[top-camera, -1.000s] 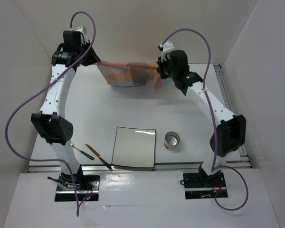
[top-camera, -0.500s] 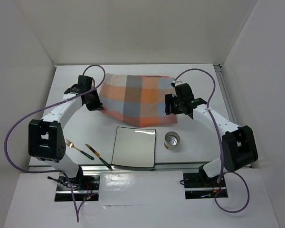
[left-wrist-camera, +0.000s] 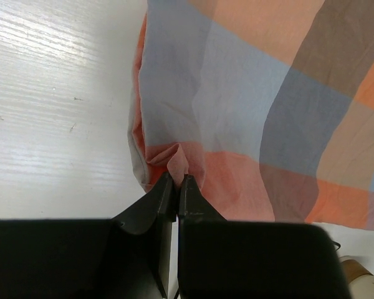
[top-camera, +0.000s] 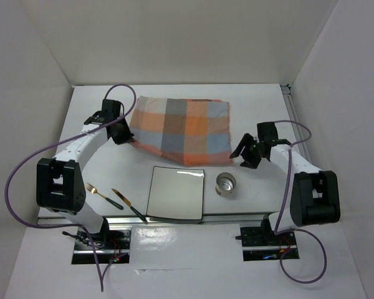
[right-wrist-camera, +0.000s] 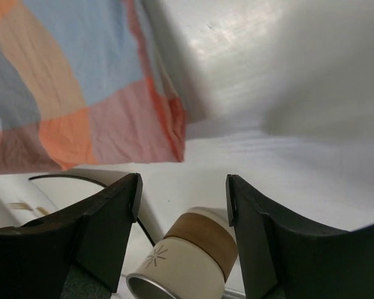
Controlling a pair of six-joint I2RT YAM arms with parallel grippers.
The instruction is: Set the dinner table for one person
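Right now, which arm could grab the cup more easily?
Right. The right hand is open and empty, just beside the cup. The left hand is busy pinching the cloth at its edge, farther away.

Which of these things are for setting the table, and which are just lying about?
For the job: dinner table, checked cloth, square white plate, cup, fork, knife.
Just there: purple cables of the arms.

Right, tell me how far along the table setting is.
Done: the checked cloth lies spread on the dinner table. In hand: the left gripper is shut on its corner; the right gripper is open, clear of it. Left: square plate, cup, fork and knife sit off the cloth.
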